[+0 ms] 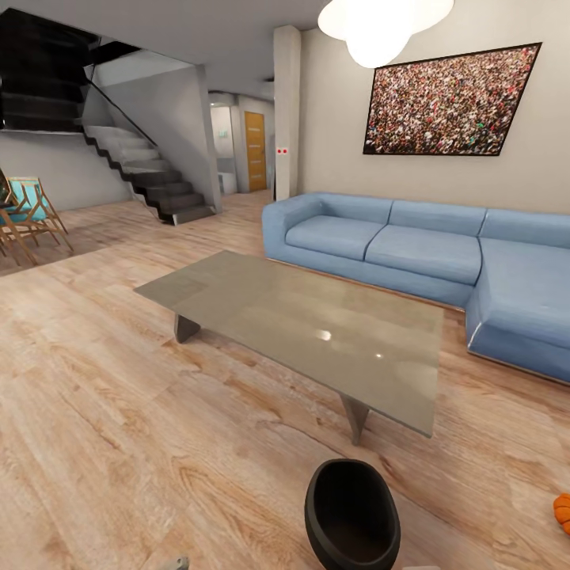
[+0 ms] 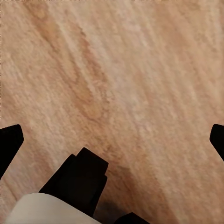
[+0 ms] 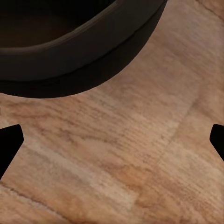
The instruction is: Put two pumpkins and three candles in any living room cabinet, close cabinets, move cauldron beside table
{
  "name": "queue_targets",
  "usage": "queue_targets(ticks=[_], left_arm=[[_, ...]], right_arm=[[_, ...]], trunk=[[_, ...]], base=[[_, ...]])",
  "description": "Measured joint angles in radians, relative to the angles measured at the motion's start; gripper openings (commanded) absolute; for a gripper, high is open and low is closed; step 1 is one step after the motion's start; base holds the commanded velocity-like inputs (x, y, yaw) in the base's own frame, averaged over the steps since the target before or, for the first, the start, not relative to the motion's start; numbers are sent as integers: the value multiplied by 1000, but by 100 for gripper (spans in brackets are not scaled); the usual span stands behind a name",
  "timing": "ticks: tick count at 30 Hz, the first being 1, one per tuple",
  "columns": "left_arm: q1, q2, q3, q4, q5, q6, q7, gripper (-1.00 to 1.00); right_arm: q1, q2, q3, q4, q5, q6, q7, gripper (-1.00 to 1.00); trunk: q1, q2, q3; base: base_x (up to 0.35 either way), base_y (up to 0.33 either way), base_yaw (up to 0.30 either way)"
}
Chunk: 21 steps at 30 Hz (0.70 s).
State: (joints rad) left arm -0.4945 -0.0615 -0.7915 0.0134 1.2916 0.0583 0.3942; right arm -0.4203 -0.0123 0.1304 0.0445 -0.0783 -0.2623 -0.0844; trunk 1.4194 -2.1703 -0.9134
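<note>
The round-bellied matte black cauldron point(image 1: 352, 514) is seen on the wood-plank floor point(image 1: 119, 443), near the low grey glass-topped table point(image 1: 317, 324); the cauldron step is judged in hand, and a closer set-down may be needed. A ribbed orange pumpkin point(image 1: 563, 512) is cut off at the frame edge. Both grippers' jaws are spread wide, nothing held: left gripper point(image 2: 112, 140), right gripper point(image 3: 112, 140).

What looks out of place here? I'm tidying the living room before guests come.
Two things sit on the wood floor: a black cauldron standing just off the grey coffee table's near corner, and an orange pumpkin at the head view's right edge, near the blue sofa. Nothing looks spilled or broken.
</note>
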Motion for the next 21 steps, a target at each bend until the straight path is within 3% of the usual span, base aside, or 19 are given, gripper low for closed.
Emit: queue_targets(ticks=[4,15,21], left_arm=[[0,0,0,0,0,0,0,100],[0,-2,0,-4,0,0,0,100],[-1,-1,0,-3,0,0,0,100]], right_arm=[[0,0,0,0,0,0,0,100],[0,0,0,0,-1,0,0,100],[0,0,0,0,0,1,0,100]], trunk=[[0,0,0],[0,0,-2],[0,0,-10]], base=[[-128,0,0],[-308,0,0],[-69,0,0]])
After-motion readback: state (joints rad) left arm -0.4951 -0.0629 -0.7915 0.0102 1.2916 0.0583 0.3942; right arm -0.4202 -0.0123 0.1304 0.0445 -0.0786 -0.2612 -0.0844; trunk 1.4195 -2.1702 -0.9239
